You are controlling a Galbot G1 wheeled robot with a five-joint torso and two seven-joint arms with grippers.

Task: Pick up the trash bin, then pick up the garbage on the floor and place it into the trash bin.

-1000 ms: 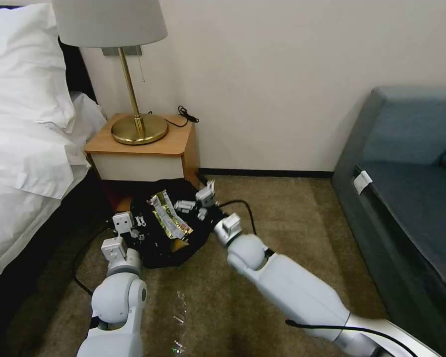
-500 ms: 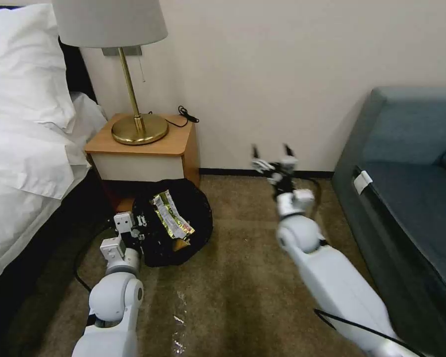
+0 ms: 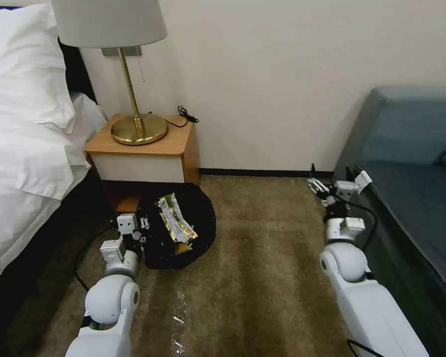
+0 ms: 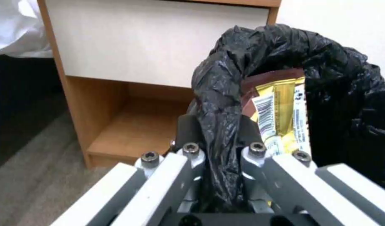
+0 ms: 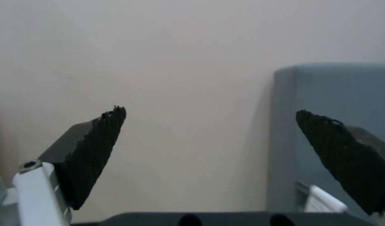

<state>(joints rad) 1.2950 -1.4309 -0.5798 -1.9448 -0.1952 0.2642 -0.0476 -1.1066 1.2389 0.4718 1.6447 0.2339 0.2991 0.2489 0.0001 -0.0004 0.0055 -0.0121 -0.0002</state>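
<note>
My left gripper (image 3: 134, 233) is clamped on the rim of the bin (image 3: 203, 233), its fingers (image 4: 188, 131) pinching a fold of the black bag (image 4: 217, 103) that drapes over that rim. The bin hangs just ahead and to the right of this gripper, held up off the carpet (image 3: 262, 277) in front of the nightstand (image 3: 143, 153), its mouth tipped toward me. Inside it a dark-and-yellow wrapper (image 3: 174, 218) lies against the bag, close to my pinched fingers in the left wrist view (image 4: 280, 116). My right gripper (image 3: 327, 186) is well apart from the bin, held up beside the sofa (image 3: 416, 163) near the wall (image 3: 282, 74); its two dark pads (image 5: 96, 150) stand wide apart with nothing between them, and they face the wall and the sofa's end (image 5: 326, 94). A lamp (image 3: 134, 119) stands on the nightstand, and the bed (image 3: 25, 139) lies to my left.
</note>
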